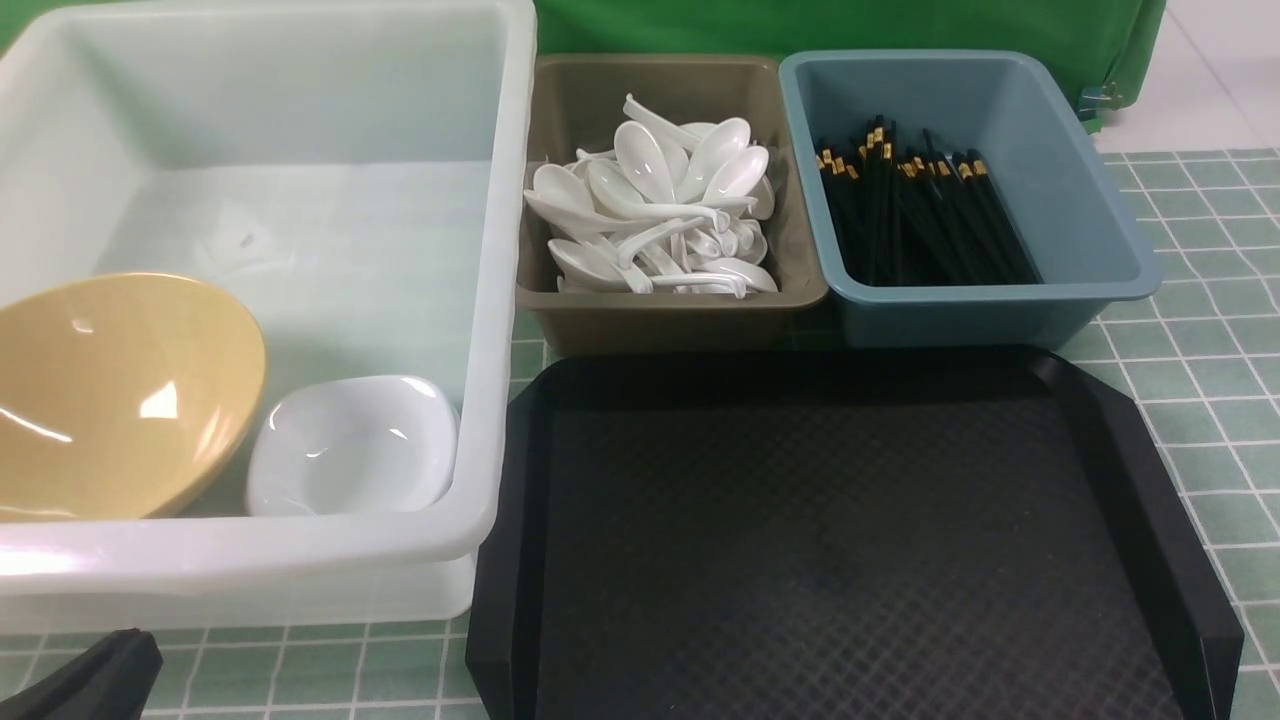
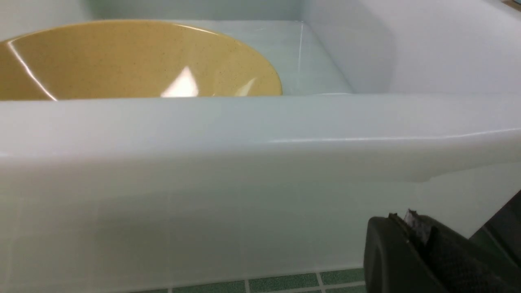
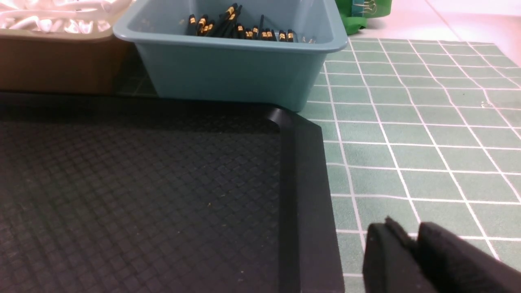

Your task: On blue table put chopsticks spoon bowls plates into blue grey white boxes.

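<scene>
Tableware was all boxed as far as I could see, and the black tray (image 1: 840, 540) in front of me lay bare, so I judged no pickup was left. The tan bowl (image 1: 110, 390) leaned in the near left corner of the white tub (image 1: 500, 300), with a white dish (image 1: 350, 450) just beside it on its right; I could make out only one dish. The spoons (image 1: 660, 210) were heaped in the grey-brown bin (image 1: 560, 110), and the chopsticks (image 1: 920, 215) lay in the slate-blue bin (image 1: 1060, 180), their long axis running roughly away from me, gold bands at the far end.

My left gripper (image 2: 411, 228) was closed on nothing, low over the blue table (image 1: 1200, 400) just outside the tub's near wall; the bowl sat forward of it, beyond that wall, making it the nearer arm to bowl and dish. My right gripper (image 3: 413, 244) hung over bare table beside the tray's right rim, carrying nothing I could see. Whether its jaws were parted I could not tell. The chopstick bin lay ahead of it.
</scene>
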Motion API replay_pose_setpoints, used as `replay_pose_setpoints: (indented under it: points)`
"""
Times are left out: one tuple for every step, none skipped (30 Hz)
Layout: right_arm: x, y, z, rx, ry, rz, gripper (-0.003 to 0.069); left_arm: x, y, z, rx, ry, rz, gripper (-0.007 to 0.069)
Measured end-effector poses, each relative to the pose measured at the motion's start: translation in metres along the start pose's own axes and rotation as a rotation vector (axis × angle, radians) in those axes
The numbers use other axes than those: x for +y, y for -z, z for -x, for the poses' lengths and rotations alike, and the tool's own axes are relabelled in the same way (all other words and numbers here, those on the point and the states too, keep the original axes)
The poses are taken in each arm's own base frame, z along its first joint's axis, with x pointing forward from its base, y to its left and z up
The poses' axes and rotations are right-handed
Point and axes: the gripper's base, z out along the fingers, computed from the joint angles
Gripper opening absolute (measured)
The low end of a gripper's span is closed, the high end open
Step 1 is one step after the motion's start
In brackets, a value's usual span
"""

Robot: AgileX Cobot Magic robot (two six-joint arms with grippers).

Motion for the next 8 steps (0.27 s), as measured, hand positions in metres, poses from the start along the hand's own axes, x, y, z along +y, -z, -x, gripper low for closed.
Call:
replay_pose_setpoints:
  points:
    - [0.0,0.0,0.0,0.0,0.0,0.0,0.0149,0.0,0.0,0.0,0.0,0.0,0.0,0.0002]
    - [0.0,0.0,0.0,0.0,0.0,0.0,0.015,0.0,0.0,0.0,0.0,0.0,0.0,0.0002]
    - [0.0,0.0,0.0,0.0,0.0,0.0,0.0151,0.0,0.0,0.0,0.0,0.0,0.0,0.0002]
    - [0.0,0.0,0.0,0.0,0.0,0.0,0.0152,0.0,0.0,0.0,0.0,0.0,0.0,0.0002]
    - [0.0,0.0,0.0,0.0,0.0,0.0,0.0152,0.0,0.0,0.0,0.0,0.0,0.0,0.0002]
    - [0.0,0.0,0.0,0.0,0.0,0.0,0.0153,0.0,0.0,0.0,0.0,0.0,0.0,0.0002]
    - [0.0,0.0,0.0,0.0,0.0,0.0,0.0153,0.0,0.0,0.0,0.0,0.0,0.0,0.0002]
    - [0.0,0.0,0.0,0.0,0.0,0.0,0.0155,0.0,0.0,0.0,0.0,0.0,0.0,0.0002]
